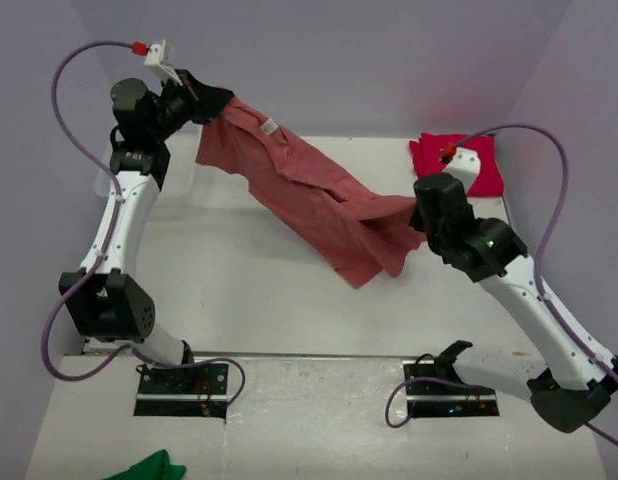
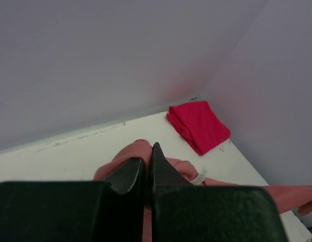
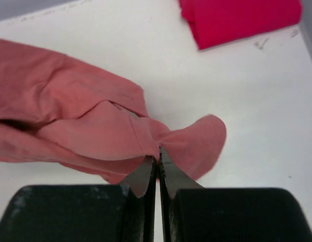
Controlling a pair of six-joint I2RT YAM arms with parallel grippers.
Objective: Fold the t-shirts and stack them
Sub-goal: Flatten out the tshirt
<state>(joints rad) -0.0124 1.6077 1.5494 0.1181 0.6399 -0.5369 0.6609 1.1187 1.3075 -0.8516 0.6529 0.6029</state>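
right pincer pinched shut on salmon t-shirt edge, left pincer likewise at neck end, cloth strung btwn

The salmon-red t-shirt is a plain dusty tone with a small white neck label. The crimson t-shirt is plain and brighter. The worktop is white, and the cloth at its near edge is green. The arms are white with black joints.
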